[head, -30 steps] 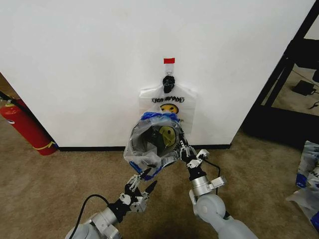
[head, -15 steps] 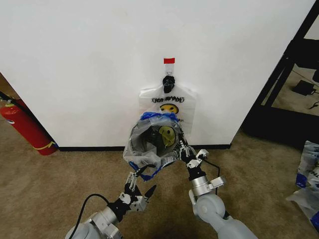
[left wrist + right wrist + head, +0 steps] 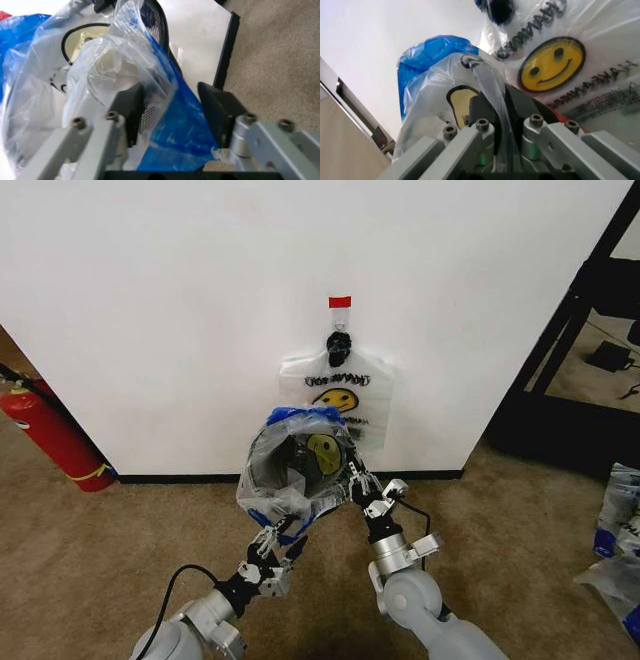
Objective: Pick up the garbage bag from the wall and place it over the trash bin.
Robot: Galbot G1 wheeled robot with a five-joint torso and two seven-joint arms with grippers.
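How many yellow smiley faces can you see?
2. One is on the bags hanging flat on the wall under the black hook. The other is on the garbage bag the right gripper holds over the trash bin. More may be hidden.

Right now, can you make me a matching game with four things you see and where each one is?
Things:
1. garbage bag
2. red tape strip
3. fire extinguisher
4. right hand

Places:
A. on the wall above the black hook
B. on the floor at the far left
C. draped over the trash bin
D. pinching the bag's edge

Pairs: 1-C, 2-A, 3-B, 4-D
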